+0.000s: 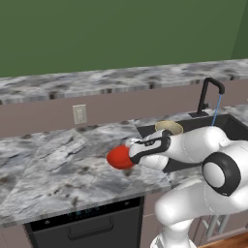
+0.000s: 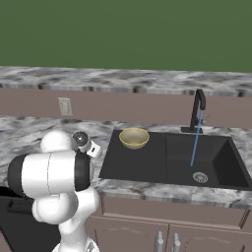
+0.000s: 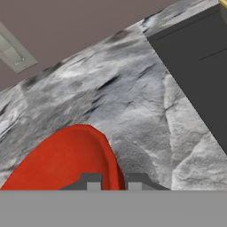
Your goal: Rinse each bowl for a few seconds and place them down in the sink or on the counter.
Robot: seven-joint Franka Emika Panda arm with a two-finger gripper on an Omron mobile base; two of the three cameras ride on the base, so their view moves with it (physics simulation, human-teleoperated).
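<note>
My gripper (image 1: 130,155) is shut on the rim of the glossy red bowl (image 1: 119,158), holding it tilted low over the marbled counter (image 1: 58,164), left of the sink (image 1: 228,125). In the hand view the red bowl (image 3: 62,164) fills the lower left, and its rim passes between the fingertips of the gripper (image 3: 114,182). Whether the bowl touches the stone I cannot tell. The tan bowl (image 2: 134,138) sits upright at the back left of the black sink (image 2: 147,165); the tan bowl (image 1: 169,128) peeks out behind my arm.
Water runs in a thin blue stream (image 2: 196,140) from the black faucet (image 2: 198,110) toward the silver drain (image 2: 200,177). A wall outlet (image 1: 79,114) sits on the backsplash. A dishwasher (image 1: 82,225) is below the counter's front edge.
</note>
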